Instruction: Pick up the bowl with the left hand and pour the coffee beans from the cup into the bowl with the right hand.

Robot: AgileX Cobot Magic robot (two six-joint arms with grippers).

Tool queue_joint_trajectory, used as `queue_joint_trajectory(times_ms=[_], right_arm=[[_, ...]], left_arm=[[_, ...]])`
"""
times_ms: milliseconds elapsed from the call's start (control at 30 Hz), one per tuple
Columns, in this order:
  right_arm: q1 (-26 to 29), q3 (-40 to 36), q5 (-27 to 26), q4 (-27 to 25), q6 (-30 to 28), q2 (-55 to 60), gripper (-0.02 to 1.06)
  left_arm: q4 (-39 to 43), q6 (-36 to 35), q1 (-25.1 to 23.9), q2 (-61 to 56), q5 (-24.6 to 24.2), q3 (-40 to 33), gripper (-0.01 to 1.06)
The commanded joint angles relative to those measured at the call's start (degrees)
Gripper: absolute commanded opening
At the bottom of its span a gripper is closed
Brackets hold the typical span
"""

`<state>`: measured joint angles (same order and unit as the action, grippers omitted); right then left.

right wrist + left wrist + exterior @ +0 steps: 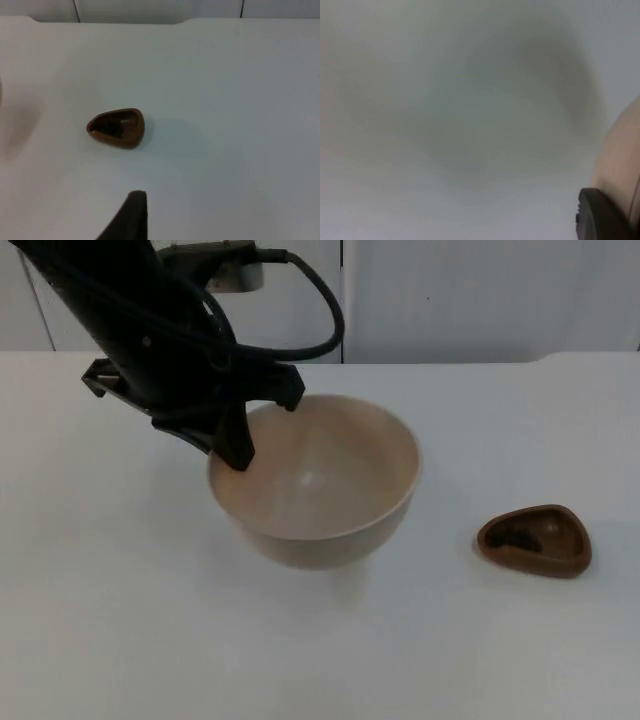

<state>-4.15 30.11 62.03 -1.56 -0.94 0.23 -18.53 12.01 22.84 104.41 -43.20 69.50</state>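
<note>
Gripping the bowl (320, 485) by its rim: left gripper (240, 445), clamped, bowl mid-tabletop (120, 620). Cup (535, 539) with dark beans (520, 536) sits well right of bowl. Right gripper (131, 215) hovers near cup; finger state unclear.

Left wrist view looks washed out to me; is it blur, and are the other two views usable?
Left wrist view: blurred grey, with the bowl wall beside a dark fingertip. Top view: sharp, left tool on the bowl rim, soft shadow beneath. Right wrist view: clear, cup with faint shadow, no glare.
</note>
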Motion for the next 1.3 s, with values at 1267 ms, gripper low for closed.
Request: queue_joint_trajectory(times_ms=[1267], right_arm=[[0.4,-0.6,-0.2,-0.3,0.3,-0.2,1.05]], left_arm=[[14.2,-10.6,3.9,0.8,-2.4,5.5,0.0]])
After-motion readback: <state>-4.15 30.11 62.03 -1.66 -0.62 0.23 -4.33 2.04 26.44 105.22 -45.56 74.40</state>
